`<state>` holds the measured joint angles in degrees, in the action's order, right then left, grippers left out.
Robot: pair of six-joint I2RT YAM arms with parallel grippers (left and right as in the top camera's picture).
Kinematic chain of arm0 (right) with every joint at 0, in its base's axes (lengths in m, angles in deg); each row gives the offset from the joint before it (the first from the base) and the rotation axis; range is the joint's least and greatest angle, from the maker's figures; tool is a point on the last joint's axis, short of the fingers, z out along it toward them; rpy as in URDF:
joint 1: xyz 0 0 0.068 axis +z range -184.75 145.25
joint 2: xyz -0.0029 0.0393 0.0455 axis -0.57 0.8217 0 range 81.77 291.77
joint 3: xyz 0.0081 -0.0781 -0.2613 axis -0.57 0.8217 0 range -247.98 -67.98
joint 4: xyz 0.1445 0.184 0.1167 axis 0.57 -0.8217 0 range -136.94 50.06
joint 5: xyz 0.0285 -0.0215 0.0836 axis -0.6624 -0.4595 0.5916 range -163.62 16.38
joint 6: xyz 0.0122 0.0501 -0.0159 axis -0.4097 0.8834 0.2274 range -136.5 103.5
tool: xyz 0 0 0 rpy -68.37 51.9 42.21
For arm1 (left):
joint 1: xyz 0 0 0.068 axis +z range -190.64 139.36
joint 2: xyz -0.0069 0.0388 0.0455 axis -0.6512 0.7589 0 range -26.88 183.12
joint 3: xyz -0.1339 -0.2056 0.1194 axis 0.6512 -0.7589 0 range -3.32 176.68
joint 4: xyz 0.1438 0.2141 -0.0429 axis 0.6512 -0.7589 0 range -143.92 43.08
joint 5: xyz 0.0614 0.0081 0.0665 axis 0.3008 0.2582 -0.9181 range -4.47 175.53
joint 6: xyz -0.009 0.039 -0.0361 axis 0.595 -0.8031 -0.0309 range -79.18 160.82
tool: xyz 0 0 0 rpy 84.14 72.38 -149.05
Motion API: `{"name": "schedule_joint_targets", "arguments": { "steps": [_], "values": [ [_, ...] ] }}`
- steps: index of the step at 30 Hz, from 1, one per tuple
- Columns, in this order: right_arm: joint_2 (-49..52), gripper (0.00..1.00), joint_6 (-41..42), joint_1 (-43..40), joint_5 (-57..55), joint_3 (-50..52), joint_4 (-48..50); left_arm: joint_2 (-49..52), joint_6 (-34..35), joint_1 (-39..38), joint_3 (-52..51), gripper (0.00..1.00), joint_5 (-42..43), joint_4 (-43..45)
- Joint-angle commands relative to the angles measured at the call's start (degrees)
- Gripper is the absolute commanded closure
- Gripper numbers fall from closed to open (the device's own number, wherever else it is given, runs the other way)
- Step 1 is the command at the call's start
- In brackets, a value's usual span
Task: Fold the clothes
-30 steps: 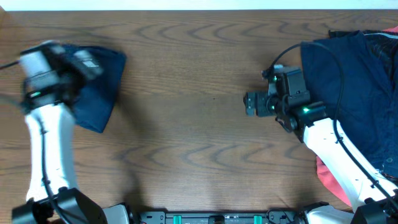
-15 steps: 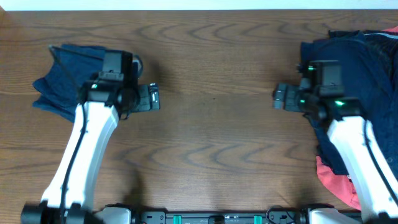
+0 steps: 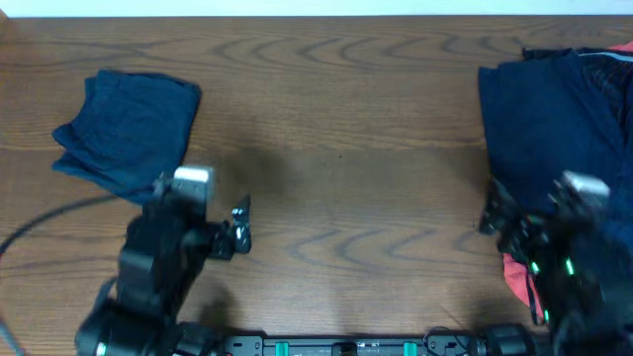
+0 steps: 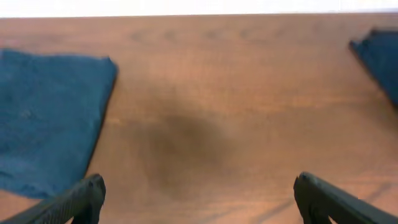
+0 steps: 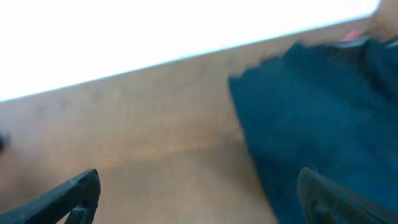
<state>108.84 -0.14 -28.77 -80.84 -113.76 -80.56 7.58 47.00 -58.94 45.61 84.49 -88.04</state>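
A folded navy garment (image 3: pixel 127 133) lies at the far left of the table; it also shows in the left wrist view (image 4: pixel 46 118). A pile of navy clothes (image 3: pixel 554 138) lies at the right, with a coral-red piece (image 3: pixel 516 279) at its near edge. The pile shows in the right wrist view (image 5: pixel 317 112). My left gripper (image 3: pixel 240 225) is open and empty, near the front left, apart from the folded garment. My right gripper (image 3: pixel 492 216) is open and empty at the near left edge of the pile. Its fingers (image 5: pixel 199 193) straddle bare wood and navy cloth.
The wooden table (image 3: pixel 336 168) runs between the two garments. Its far edge meets a white surface (image 5: pixel 155 31). The arm bases and a black rail (image 3: pixel 336 346) stand along the front edge.
Both arms have pulled back toward the front edge. The left gripper moved away from the folded navy garment, which now lies flat at the far left.
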Motion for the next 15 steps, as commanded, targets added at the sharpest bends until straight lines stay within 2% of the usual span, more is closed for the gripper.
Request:
{"name": "schedule_joint_targets", "arguments": {
  "steps": [1, 6, 15],
  "values": [
    [-7.0, 0.01, 1.4, 0.8, -4.6, 2.4, 0.2, -5.1, 0.8, -0.4, -2.6, 0.02, -2.4, 0.6],
    [-12.5, 0.01, 1.4, 0.8, -4.6, 2.4, -3.1, -7.7, 0.8, -0.4, -2.6, 0.02, -2.4, -1.6],
    [-12.8, 0.01, 1.4, 0.8, -4.6, 2.5, -14.4, -7.1, 0.8, -0.4, -2.6, 0.02, -2.4, -2.6]
  ]
}}
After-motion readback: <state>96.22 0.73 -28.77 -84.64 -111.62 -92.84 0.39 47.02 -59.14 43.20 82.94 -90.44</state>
